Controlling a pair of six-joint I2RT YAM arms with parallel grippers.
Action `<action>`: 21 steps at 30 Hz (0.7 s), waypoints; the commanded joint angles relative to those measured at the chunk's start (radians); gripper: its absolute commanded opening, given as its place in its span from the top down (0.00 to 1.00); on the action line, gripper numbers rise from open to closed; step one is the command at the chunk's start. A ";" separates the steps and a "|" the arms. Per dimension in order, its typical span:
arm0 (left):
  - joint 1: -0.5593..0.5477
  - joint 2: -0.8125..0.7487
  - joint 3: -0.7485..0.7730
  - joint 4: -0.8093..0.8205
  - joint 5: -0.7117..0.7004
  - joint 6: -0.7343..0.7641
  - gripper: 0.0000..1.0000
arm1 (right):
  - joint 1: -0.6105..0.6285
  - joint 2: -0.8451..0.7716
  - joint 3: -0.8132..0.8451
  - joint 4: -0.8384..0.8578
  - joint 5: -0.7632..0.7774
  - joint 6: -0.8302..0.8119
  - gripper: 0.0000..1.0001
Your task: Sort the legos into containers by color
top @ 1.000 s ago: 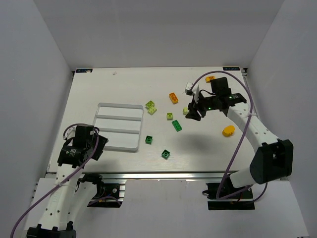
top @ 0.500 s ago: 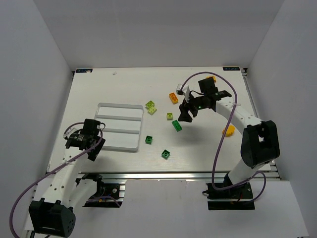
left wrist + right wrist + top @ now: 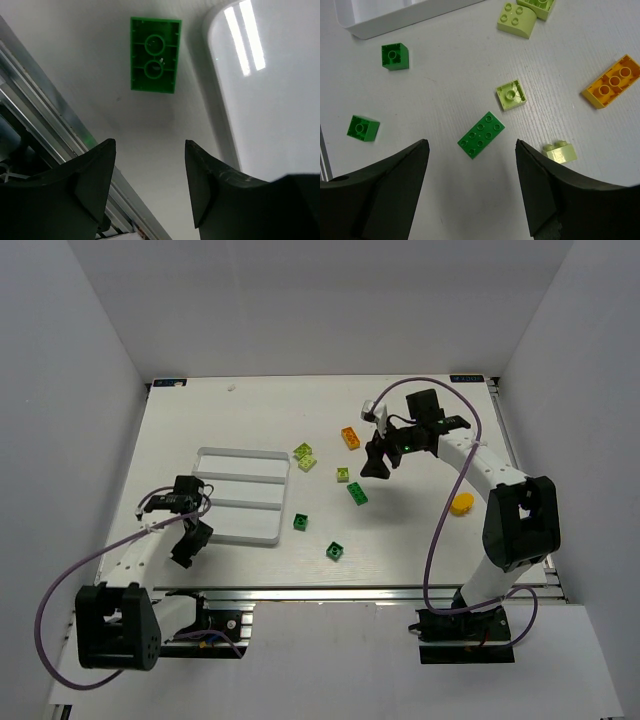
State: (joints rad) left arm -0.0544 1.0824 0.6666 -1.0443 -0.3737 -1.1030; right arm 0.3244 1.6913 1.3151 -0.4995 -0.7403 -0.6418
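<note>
The right claw [image 3: 470, 147] hung spread and empty over the dark green brick [image 3: 481, 135], whose skewed lie might let a closing finger knock it aside.

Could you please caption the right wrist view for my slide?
Open right end effector framing a dark green brick among scattered legos.

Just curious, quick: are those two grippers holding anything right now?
Left gripper: open, holding nothing.
Right gripper: open, holding nothing.
</note>
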 commanded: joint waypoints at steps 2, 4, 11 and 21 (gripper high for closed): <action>0.054 0.051 0.024 0.018 -0.001 0.042 0.33 | -0.013 -0.005 0.052 0.009 -0.034 0.010 0.25; 0.079 0.039 0.019 0.033 -0.016 0.051 0.34 | -0.018 -0.008 0.050 0.012 -0.030 0.010 0.25; 0.139 0.074 0.008 0.092 -0.040 0.107 0.30 | -0.038 -0.015 0.044 0.026 -0.027 0.037 0.25; 0.244 0.155 -0.004 0.210 -0.048 0.230 0.22 | -0.065 -0.022 0.044 0.044 -0.028 0.063 0.25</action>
State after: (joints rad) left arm 0.1612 1.2362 0.6662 -0.9024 -0.3920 -0.9257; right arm 0.2687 1.6913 1.3209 -0.4892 -0.7444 -0.5972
